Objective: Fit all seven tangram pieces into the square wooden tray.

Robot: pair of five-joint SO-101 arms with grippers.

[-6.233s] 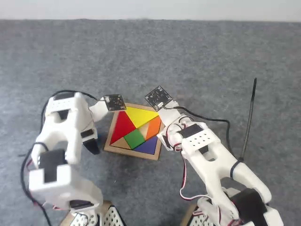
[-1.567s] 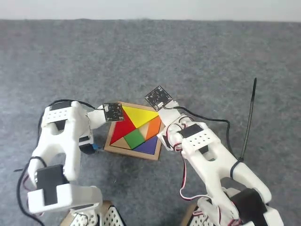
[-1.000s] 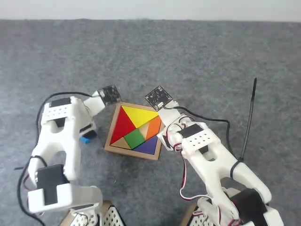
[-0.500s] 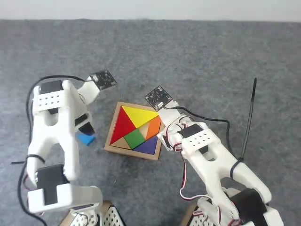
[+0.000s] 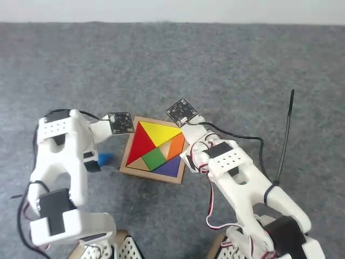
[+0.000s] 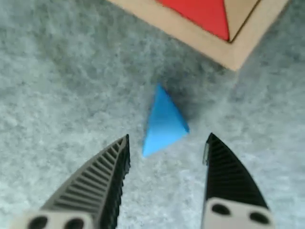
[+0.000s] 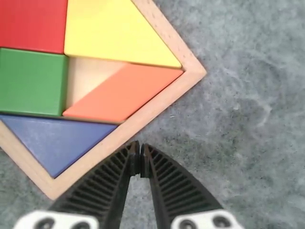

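Blue triangle (image 6: pixel 164 121) on tabletop (image 5: pixel 242 65), just at tray's (image 5: pixel 152 176) 9 o'clock, under left gripper (image 6: pixel 167 139), jaws apart. Go lower, center, pinch flat sides, not tip. Right gripper (image 7: pixel 139 160) closed, empty, tray's 3 o'clock.

Left arm (image 5: pixel 59 156) is blocking part of your blue triangle (image 5: pixel 105 158); right arm (image 5: pixel 226 162) is covering one edge of the tray (image 5: pixel 145 173).

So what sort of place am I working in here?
Probably a small tabletop robotics bench. A grey felt-like mat serves as the work surface, a wooden tangram tray lies on it, and a plain pale wall runs behind.
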